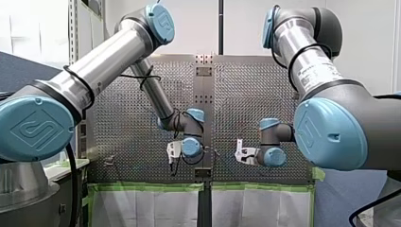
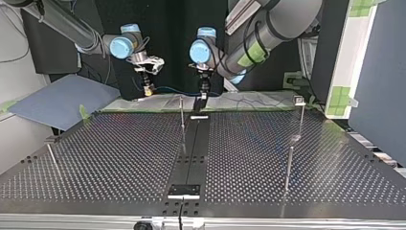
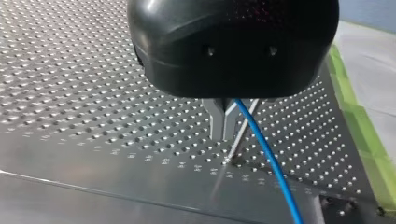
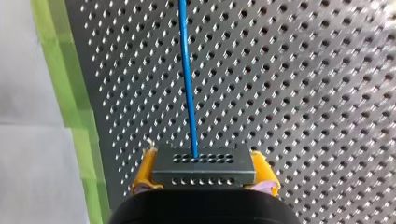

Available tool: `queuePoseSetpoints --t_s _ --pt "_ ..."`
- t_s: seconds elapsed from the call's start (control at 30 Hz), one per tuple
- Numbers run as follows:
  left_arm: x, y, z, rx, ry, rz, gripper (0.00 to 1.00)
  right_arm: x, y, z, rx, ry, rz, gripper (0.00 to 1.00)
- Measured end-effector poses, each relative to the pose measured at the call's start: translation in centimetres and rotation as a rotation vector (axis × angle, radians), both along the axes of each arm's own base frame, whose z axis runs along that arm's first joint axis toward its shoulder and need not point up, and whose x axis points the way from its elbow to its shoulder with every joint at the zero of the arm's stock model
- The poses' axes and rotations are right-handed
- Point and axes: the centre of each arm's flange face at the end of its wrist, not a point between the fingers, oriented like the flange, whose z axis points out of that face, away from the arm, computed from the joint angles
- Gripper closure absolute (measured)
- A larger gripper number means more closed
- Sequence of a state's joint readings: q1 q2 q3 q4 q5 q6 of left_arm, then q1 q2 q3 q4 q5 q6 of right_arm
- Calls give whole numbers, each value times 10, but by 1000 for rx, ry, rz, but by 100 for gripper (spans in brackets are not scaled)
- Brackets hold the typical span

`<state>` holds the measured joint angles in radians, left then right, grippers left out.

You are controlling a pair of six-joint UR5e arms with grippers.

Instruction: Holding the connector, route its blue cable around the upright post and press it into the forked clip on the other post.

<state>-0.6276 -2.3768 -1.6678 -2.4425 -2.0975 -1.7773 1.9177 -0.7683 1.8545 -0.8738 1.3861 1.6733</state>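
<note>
Connector [image 4: 205, 161] sits clamped between the yellow pads [image 4: 264, 172] of my right gripper [image 4: 204, 175], its blue cable [image 4: 187, 79] running ahead along the perforated table [image 2: 119, 143] near the green-taped edge [image 4: 65, 70]. My left gripper [image 3: 223, 128] has its metal fingers drawn almost together, with the cable just beside them; whether they pinch it cannot be told. A thin upright post [image 2: 182, 115] stands near that gripper. The clip-topped post [image 2: 299, 100] stands well apart at the top view's right, a wide stretch of table between them.

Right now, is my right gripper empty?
No, the right gripper grips the connector between its yellow pads, the blue cable leading ahead.
</note>
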Motion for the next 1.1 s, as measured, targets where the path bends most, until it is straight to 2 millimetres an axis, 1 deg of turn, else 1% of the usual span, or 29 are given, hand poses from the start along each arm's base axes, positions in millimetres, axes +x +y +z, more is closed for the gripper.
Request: queuePoseSetpoints --t_s 0.13,0.4,0.57,0.8,1.1 --pt "5 -5 -10 2 14 -15 100 -9 -7 -2 1 -3 -20 100" --pt "12 -10 -11 -16 20 -39 100 -18 -18 0 -5 -7 -43 100" --pt "10 -10 -20 -19 32 -45 100 -20 -18 -1 -4 -3 -44 100" --pt "6 -10 -37 -13 49 -52 100 -21 -18 -2 -1 1 -46 100" --pt "4 -10 -42 -8 55 -57 100 -35 -27 -2 4 -1 -86 100"
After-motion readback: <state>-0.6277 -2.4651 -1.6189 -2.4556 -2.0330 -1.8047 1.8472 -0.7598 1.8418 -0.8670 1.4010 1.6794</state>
